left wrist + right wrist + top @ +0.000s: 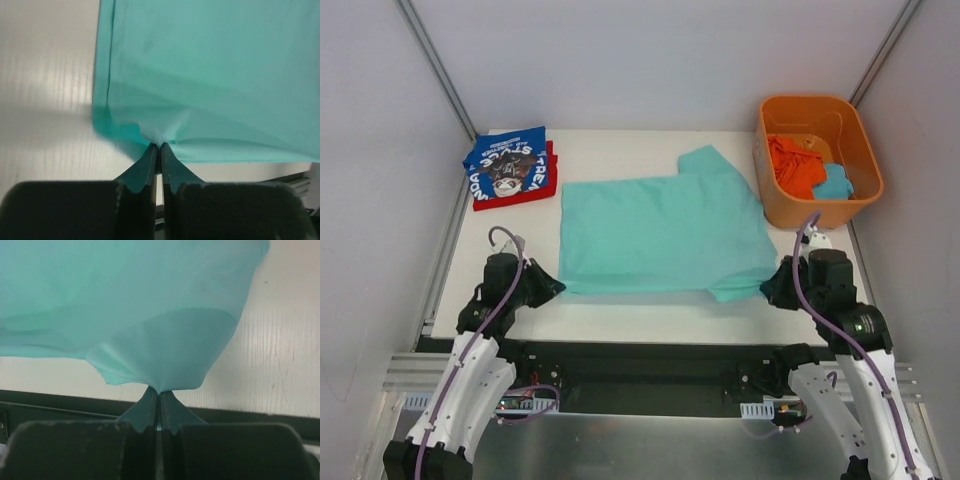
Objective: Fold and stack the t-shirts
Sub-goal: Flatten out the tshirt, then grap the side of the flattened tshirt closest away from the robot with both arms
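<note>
Mint cloth, soft and matte, is spread over the middle of the table (pixel 620 315). This is the mint shirt (pixel 660 235), flat except for one sleeve poking out at its far right corner. From above, my left claw (pixel 548 285) sits at that shirt's near left corner and my right claw (pixel 772 290) at its near right corner. I judge this grip on both ends lets me lift the near edge evenly and fold it away from me. Beyond the mint shirt's far left corner the blue shirt (pixel 508 165), printed in white, lies folded on the red shirt (pixel 515 201), a stack ready for a third. Just past the far right sleeve stands the rigid orange tub (pixel 865 150), with crumpled orange cloth (pixel 795 165) inside.

Through my left wrist, the left claw is pressed together on a small peak of mint fabric, which puckers into creases above the tips. The table to the shirt's left is pale and faintly ribbed.

Through my right wrist, the right claw pinches a tented corner of thin, smooth cloth in the same way.
</note>
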{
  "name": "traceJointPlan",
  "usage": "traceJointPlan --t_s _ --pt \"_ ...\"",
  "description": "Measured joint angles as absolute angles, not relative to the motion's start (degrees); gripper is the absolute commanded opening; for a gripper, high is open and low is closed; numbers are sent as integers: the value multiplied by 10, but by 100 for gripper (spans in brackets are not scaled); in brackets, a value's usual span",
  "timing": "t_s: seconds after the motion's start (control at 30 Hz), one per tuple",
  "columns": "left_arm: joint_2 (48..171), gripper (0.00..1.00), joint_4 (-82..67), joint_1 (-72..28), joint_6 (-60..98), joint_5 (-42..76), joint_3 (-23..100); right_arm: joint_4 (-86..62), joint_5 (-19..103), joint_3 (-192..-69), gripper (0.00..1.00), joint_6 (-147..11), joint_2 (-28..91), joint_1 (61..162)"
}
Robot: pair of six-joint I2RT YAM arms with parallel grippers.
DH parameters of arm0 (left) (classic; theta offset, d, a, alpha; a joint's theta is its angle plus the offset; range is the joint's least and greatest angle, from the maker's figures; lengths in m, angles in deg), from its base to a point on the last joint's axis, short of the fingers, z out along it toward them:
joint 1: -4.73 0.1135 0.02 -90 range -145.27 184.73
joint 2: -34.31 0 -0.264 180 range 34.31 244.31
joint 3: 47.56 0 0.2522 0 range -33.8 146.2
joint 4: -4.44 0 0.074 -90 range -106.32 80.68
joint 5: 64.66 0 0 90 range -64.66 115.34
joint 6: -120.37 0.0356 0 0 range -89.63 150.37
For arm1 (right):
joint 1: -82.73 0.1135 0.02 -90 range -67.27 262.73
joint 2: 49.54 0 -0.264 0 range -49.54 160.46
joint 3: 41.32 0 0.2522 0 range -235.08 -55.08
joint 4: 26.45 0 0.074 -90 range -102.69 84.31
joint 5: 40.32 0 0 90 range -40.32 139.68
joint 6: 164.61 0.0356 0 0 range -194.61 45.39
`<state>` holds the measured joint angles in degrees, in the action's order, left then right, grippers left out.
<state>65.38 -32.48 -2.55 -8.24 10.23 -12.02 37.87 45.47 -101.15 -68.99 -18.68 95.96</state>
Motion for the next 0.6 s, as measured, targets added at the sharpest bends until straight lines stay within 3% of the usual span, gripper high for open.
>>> traceJointPlan --t_s 0.3,0.6 --pt "585 0 -328 -28 -159 89 -185 481 465 -952 2 -632 -213 959" --pt "677 0 -339 -28 -164 96 -160 472 506 -977 2 -622 -107 959"
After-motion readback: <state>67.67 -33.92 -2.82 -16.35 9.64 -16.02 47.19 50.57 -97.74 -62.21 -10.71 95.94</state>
